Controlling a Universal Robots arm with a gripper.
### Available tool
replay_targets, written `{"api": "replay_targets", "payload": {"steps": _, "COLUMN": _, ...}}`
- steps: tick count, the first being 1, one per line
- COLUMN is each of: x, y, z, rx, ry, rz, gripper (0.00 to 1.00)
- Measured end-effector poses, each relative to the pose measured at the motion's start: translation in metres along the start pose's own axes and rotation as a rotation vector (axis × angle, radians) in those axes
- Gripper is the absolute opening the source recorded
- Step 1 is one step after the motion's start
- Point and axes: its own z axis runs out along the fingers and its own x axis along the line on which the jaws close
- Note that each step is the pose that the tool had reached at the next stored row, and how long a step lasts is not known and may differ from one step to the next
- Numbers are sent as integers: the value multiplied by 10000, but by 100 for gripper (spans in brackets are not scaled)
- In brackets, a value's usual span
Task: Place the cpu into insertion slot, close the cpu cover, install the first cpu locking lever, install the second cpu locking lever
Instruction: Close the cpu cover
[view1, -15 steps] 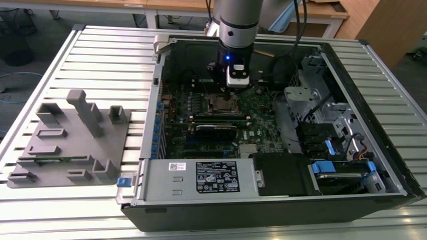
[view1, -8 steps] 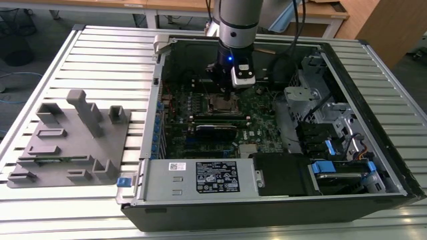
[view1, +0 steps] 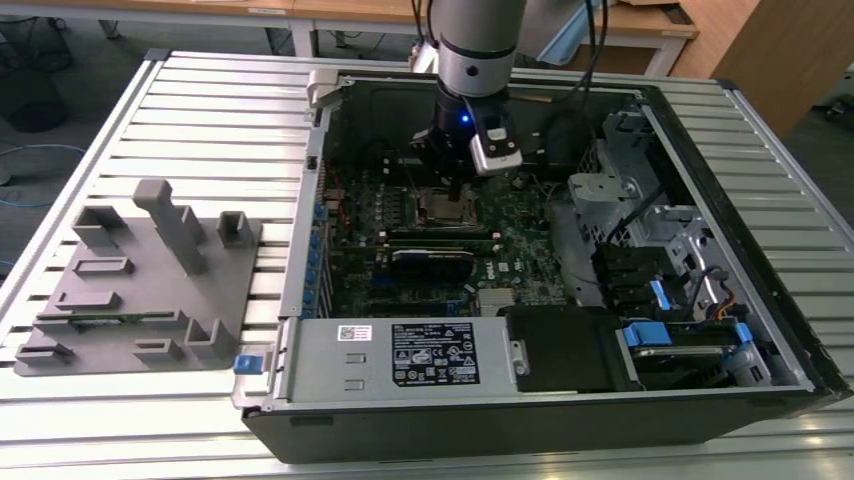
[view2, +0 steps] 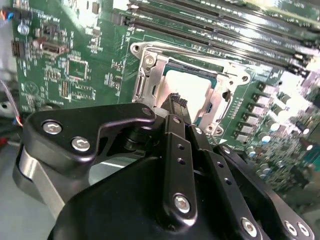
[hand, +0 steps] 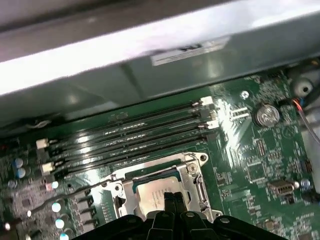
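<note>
The tool (hand: 174, 198), clenched on nothing, stands close over the cpu (hand: 150, 193) framed by the cpu cover (hand: 193, 179). An off-centre push could scrape the chip or skew the cover.

In the second wrist view the gripper (view2: 176, 103) hides part of the cpu (view2: 189, 82) and the side of the insertion slot (view2: 146, 80) nearest it. In the first wrist view that side is cut off by the picture's edge.

Silver-topped cpu (view2: 195, 85) flat in the insertion slot (view2: 141, 86), silvery cpu cover (view2: 156, 67) down around it
</note>
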Motion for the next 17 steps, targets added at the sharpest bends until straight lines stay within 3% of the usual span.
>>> {"api": "replay_targets", "payload": {"steps": 13, "x": 0, "y": 0, "z": 12, "rx": -73, "ry": 35, "rz": -2443, "gripper": 11}}
{"api": "replay_targets", "payload": {"steps": 17, "x": 0, "y": 0, "z": 12, "rx": -76, "ry": 35, "rz": -2488, "gripper": 11}}
